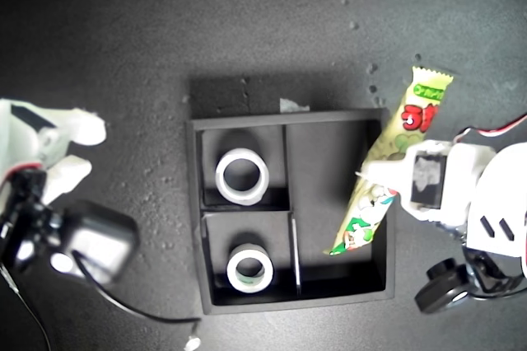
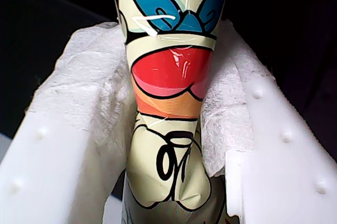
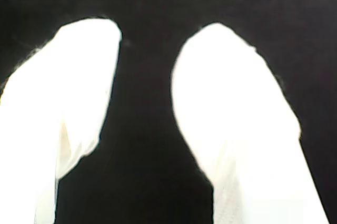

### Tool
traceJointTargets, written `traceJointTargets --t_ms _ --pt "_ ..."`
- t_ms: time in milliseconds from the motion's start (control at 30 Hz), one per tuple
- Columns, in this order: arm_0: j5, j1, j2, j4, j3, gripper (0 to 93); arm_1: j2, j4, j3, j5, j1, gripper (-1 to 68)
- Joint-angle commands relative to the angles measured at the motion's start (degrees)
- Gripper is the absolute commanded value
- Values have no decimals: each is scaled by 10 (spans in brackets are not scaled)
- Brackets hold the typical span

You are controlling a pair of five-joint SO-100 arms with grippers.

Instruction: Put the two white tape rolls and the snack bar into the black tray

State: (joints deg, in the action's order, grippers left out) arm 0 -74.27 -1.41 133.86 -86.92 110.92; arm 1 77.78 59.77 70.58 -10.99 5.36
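Note:
The black tray (image 1: 196, 203) sits mid-table in the exterior view. One white tape roll (image 1: 221, 176) lies in its far small compartment. The other (image 1: 231, 270), with a greenish core, lies in the near small one. At the exterior view's right, my first gripper (image 1: 385, 182) (image 2: 168, 129) is shut on the snack bar (image 1: 409, 116) (image 2: 168, 77). The bar slants, its lower end over the long compartment and its upper end past the tray's far corner. At the exterior view's left, my second gripper (image 1: 86, 152) (image 3: 145, 92) is open and holds nothing.
A black box (image 1: 99, 240) on a thin cable (image 1: 140, 310) is mounted on the second arm at the exterior view's left. A dark flat patch (image 1: 239, 95) lies behind the tray. The tabletop is dark grey.

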Motion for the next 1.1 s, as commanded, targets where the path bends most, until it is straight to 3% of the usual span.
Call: traceJointTargets --t_ms 0,100,200,367,533,600,633,733,900,1067 --pt "-28 -12 209 62 187 15 -3 3 -45 8 17 -5" --pt "-41 -29 352 98 316 1 -5 -4 -35 8 33 5" --pt "-60 -40 469 104 417 1 -24 -9 -27 1 45 158" --pt "-78 -60 600 87 519 1 -50 -9 -33 -24 50 291" --pt "-73 -66 601 85 539 1 -43 69 -84 -47 40 312" --pt "-73 -66 601 72 541 1 -43 132 -141 -77 33 289" --pt "-73 -66 601 64 542 1 -42 164 -170 -100 29 246" --pt "-61 -69 601 61 553 1 -42 275 -260 -222 14 9" --pt "-36 -62 601 99 607 0 -41 431 -370 -416 20 -4" --pt "-19 -56 601 158 668 0 44 433 -292 -554 41 -6"
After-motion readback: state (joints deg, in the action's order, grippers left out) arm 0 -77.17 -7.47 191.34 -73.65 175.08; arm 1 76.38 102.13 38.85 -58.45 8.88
